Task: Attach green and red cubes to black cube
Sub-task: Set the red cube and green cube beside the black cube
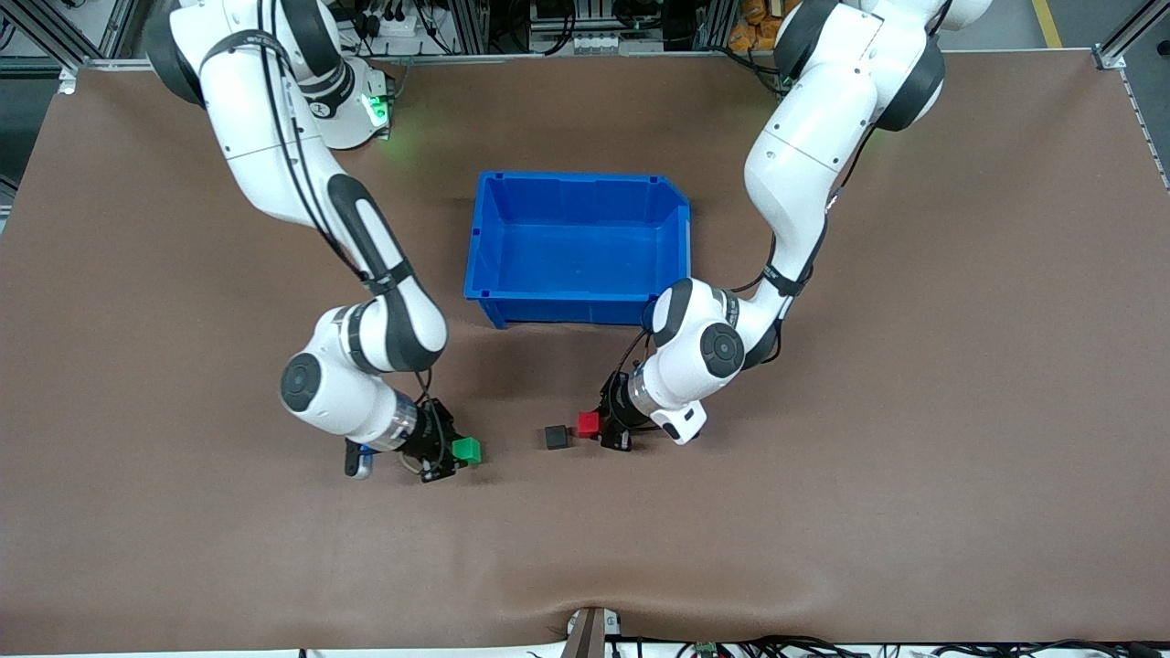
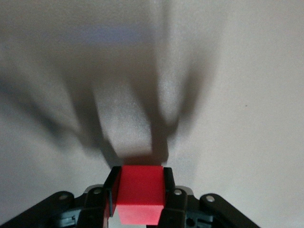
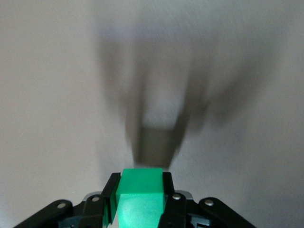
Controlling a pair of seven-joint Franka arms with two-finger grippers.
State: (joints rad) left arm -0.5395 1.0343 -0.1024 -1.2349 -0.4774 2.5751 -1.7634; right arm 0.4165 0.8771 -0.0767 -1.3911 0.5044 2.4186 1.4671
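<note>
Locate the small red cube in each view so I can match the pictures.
Front view: small bright red cube held in the left hand, beside the small matte black cube.
Left wrist view: red cube low and central, clamped between the black fingers.
Right wrist view: not in it.
Shared landmark: the brown table surface.

Bare table [image 1: 512,512] between green cube [image 1: 466,449] and black cube [image 1: 556,437], red cube [image 1: 588,423] just beside

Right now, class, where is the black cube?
In the front view the black cube sits on the table, nearer the camera than the blue bin, close beside the red cube held in the left tool.
</note>
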